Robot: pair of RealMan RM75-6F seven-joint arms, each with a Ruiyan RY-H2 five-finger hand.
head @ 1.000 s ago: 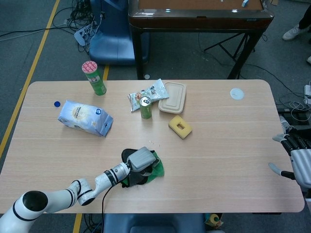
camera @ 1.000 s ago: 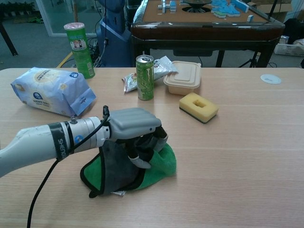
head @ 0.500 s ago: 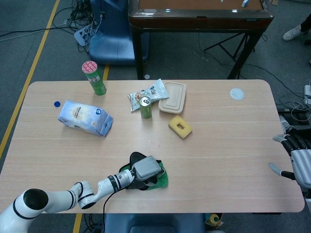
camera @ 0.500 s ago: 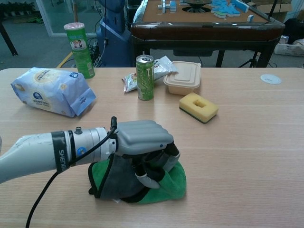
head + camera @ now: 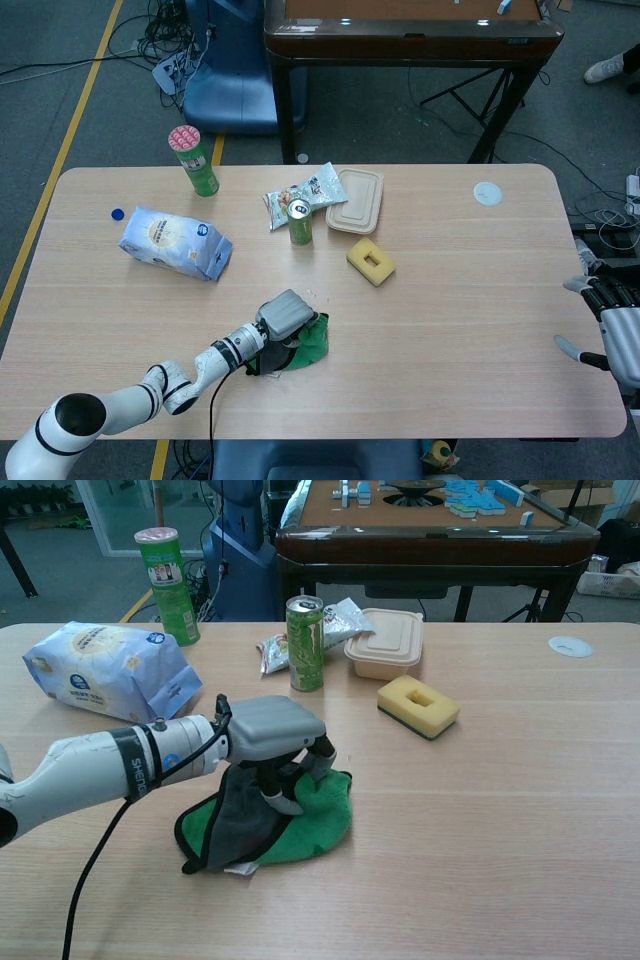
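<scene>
Left hand [image 5: 268, 732] and gripped green cloth [image 5: 310, 820] back up-table, fingers [image 5: 285, 802] half buried in folds.

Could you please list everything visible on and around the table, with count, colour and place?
Cloth: one, green with grey, near front edge, under the left hand.
Drink can: one, green, upright, mid-table.
Snack packet: one, silvery, behind the can.
Lidded food box: one, beige, right of the can.
Sponge: one, yellow, in front of the box.
Chip tube: one, green with pink lid, far left.
Bag: one, white and blue, lying at left.
Bottle cap: one, blue, left edge.
Disc: one, white, far right.
Table: one, light wood.
Dark table: one, behind.
Left hand: presses on the cloth.
Right hand: beyond the table's right edge, holding nothing.
</scene>
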